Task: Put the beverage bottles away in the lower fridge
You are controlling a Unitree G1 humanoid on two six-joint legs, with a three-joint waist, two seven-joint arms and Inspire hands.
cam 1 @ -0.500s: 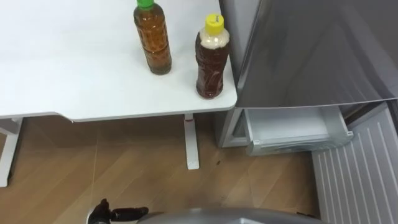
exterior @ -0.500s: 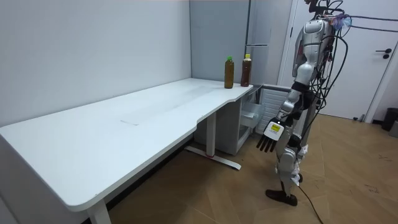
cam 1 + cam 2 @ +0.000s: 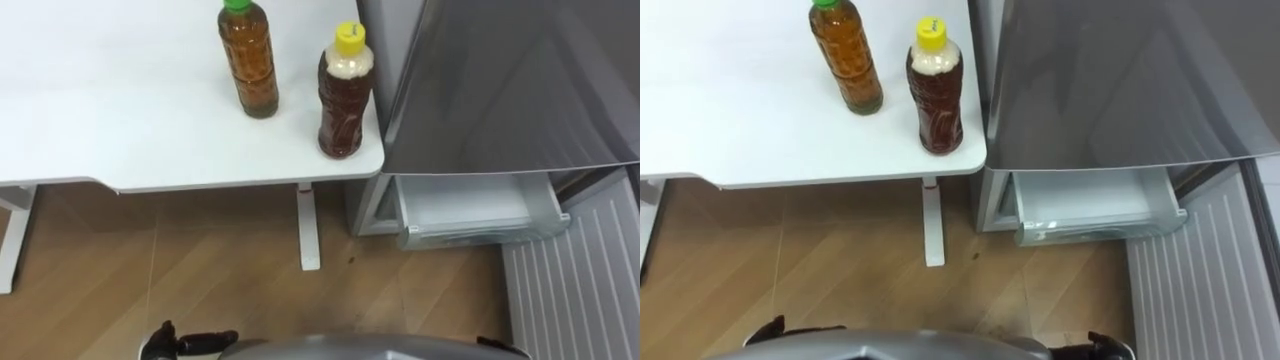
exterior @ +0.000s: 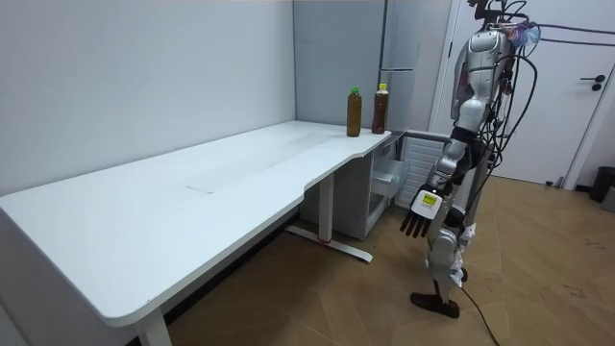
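Approach step, no grasp yet. Left hand (image 4: pixel 415 223) hanging by the thigh, fingers straight, empty. Green-capped bottle (image 3: pixel 248 60) and yellow-capped bottle (image 3: pixel 345 92) upright on the worktop (image 3: pixel 120 120) corner beside the fridge (image 3: pixel 500 80), lower drawer (image 3: pixel 470 205) open. Next, probably: reach up, close round one bottle.

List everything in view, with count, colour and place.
table: one, white, upper left of the eye views
fridge: one, grey, right of the table
drawer: one, white, showing in the open lower fridge
green-capped bottle: one, amber, upright on the table
yellow-capped bottle: one, dark brown, upright at the table's corner beside the fridge
floor: brown wood, under the table
left hand: one, dark, hanging open
right hand: one, dark, lower right edge
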